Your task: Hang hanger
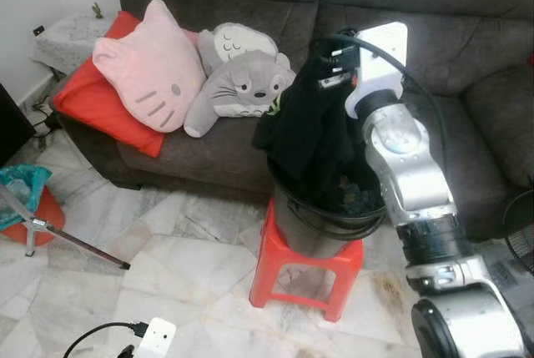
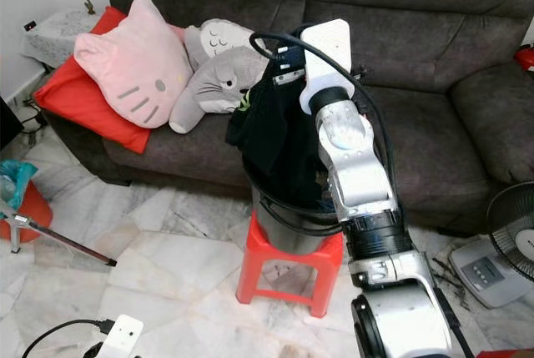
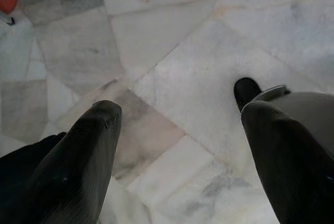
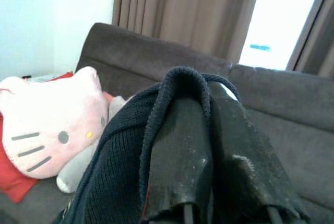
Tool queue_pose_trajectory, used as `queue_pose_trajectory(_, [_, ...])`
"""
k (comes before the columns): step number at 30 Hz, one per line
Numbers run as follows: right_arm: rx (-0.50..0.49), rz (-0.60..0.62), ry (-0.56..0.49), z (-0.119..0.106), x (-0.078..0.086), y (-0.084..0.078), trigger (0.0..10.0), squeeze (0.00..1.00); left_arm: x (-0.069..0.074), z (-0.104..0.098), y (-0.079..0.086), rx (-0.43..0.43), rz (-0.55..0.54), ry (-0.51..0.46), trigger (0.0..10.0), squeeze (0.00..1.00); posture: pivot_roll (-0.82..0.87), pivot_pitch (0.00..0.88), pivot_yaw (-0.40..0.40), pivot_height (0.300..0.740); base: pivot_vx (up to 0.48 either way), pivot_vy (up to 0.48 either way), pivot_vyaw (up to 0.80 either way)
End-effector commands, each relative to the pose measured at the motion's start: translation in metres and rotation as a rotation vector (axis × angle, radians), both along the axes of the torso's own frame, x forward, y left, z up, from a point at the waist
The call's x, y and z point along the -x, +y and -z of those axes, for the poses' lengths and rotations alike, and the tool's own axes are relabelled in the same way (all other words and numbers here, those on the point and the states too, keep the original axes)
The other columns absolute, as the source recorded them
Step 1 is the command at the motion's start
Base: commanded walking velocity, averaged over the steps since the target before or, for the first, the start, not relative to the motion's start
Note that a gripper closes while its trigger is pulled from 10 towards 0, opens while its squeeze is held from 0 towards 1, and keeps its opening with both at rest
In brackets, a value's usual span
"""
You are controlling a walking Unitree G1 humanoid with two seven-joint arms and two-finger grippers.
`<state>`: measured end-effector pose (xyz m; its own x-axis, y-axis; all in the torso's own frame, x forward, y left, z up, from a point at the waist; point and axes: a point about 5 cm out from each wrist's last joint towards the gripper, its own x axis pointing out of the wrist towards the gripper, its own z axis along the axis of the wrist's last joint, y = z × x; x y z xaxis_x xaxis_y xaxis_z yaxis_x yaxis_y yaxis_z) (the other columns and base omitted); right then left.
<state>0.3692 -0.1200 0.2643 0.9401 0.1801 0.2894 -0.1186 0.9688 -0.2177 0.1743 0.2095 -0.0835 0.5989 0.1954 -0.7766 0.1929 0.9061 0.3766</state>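
Observation:
A black knitted garment [image 1: 309,137] hangs over a dark bucket [image 1: 294,226] that stands on a red plastic stool [image 1: 274,262] in front of the sofa. My right gripper [image 1: 327,64] is raised above the bucket and shut on the garment's top. In the right wrist view the collar edge [image 4: 180,78] is draped over the two closed fingers [image 4: 177,151]. The garment's lower part falls into the bucket. My left gripper [image 3: 182,114] is open over the marble floor with nothing between its fingers.
A dark grey sofa [image 1: 467,57] stands behind the stool, with a red cushion [image 1: 92,103], a pink cat pillow [image 1: 150,70] and a grey plush [image 1: 238,78]. A tripod leg [image 1: 75,245] lies on the floor at left; a fan [image 2: 513,233] is at right.

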Motion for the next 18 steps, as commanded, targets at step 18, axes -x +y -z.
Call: queue_pose_trajectory(18, [-0.036,0.03,-0.021,-0.0056,0.0122,-0.0002,10.0,0.0,0.009,0.0041,0.0011,0.021,-0.002,0.036,10.0,0.0,0.06,0.038,-0.036,0.736,0.0,0.0,0.0])
